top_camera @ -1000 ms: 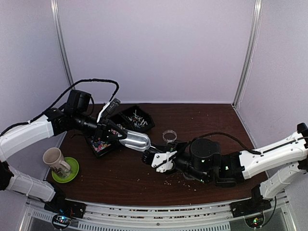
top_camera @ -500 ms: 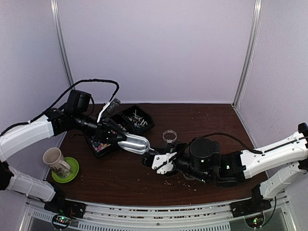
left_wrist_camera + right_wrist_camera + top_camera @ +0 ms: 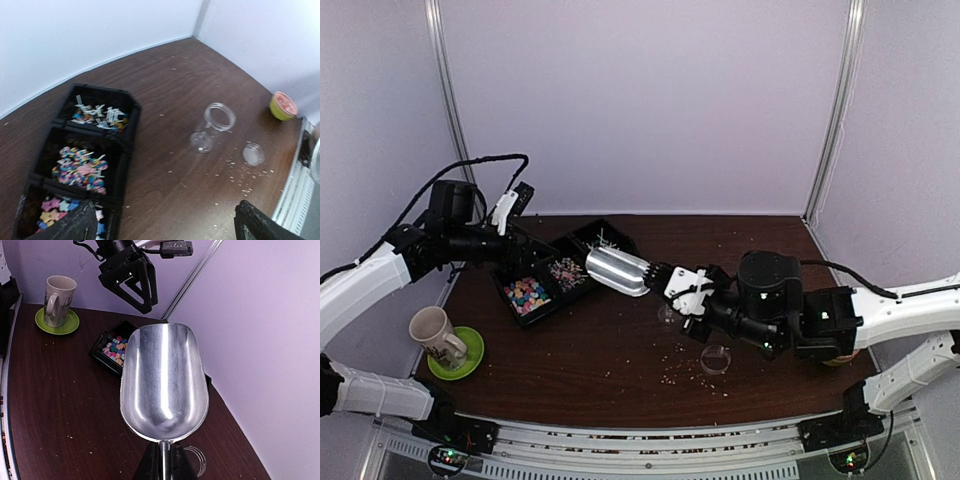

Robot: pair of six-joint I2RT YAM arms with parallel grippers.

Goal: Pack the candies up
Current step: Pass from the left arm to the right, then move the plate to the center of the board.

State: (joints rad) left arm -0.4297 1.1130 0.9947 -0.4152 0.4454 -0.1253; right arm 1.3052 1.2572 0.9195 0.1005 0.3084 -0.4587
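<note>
Barely begun — the candies (image 3: 80, 167) sit in the black tray (image 3: 131, 131) at left of frame, and the clear jar (image 3: 220, 116) on the desk (image 3: 165, 95) looks empty. The right end effector (image 3: 682, 288) pinches the handle of an empty scoop (image 3: 164, 380) by the tray; the left end effector (image 3: 512, 205) hangs spread over it. Scooping, filling — all ahead.

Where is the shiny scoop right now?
In the top view, the scoop is near the middle of the table, held by the right end effector, with its bowl by the right end of the black tray of candies.
</note>
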